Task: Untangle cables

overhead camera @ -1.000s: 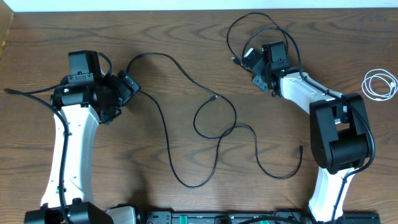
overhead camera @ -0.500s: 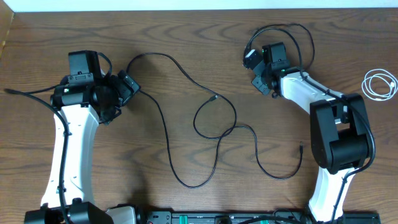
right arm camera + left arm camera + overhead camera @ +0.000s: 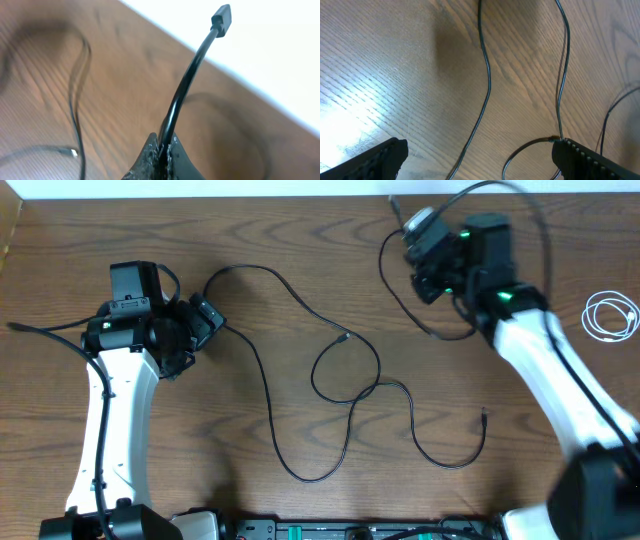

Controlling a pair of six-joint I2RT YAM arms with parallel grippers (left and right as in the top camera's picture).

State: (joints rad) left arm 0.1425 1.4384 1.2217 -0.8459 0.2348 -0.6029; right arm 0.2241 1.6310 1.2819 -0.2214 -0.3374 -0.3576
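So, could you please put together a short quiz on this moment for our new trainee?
1. True or false: the right gripper is shut on a black cable just below its plug end.
2. Fill in: the left gripper is ___ (open or shut).
3. Where is the white cable?
A. coiled at the right edge of the overhead view
B. in the right gripper
C. between the left gripper's fingers

Key: 1 true; 2 open; 3 A.
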